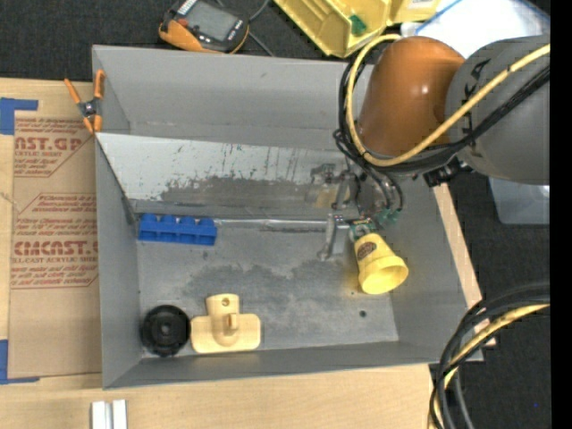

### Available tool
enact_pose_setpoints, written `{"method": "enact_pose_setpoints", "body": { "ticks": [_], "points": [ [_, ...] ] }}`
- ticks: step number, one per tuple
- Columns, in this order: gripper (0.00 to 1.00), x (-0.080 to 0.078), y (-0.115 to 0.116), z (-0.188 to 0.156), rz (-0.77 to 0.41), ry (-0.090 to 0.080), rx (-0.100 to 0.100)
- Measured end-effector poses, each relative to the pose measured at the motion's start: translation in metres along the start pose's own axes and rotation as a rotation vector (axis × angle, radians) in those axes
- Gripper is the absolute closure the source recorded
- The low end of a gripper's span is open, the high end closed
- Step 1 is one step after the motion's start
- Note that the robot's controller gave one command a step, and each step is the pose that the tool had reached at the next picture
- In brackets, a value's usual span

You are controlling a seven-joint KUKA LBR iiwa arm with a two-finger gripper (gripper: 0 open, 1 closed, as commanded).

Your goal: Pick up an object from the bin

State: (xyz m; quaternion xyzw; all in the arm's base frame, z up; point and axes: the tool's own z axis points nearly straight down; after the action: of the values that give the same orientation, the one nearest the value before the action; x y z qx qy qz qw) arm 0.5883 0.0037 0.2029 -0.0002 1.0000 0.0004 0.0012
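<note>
Against the left wall of the bin (pixel 116 266), a blue block (pixel 176 230), flat on the floor, long side pointing toward the middle. In the near left corner, a black disc (pixel 164 329). Just beside it on the right, touching or nearly so, a cream piece (pixel 225 327) with a short peg, close to the near edge.

Past these, bare floor: open room across the middle and all along the far wall.

Right of centre, the gripper (pixel 338 242). Hangs low over the floor and points straight down, well apart from the left wall and the near edge. Cannot tell whether apart or together.

Hard against its right side, a yellow cup (pixel 382 268), tipped over, wide end toward the near right corner, narrow end up by the gripper. Cannot tell whether gripped or merely touching. Little room between cup and right wall, more toward the near edge.

Above, the arm (pixel 505 96) with its orange cover (pixel 407 92). Reaches in from the right over the far right corner and bends down at the wrist.
</note>
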Motion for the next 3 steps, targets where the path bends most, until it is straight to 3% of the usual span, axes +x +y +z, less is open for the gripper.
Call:
{"method": "enact_pose_setpoints", "body": {
  "ticks": [1, 2, 3],
  "points": [
    [0.0, 0.0, 0.0, 0.0, 0.0, 0.0, 0.0],
    [0.0, -0.004, -0.023, 0.004, -0.04, -0.003, 0.001],
    [0.0, -0.001, -0.02, 0.002, -0.059, -0.002, 0.001]
  ]
}}
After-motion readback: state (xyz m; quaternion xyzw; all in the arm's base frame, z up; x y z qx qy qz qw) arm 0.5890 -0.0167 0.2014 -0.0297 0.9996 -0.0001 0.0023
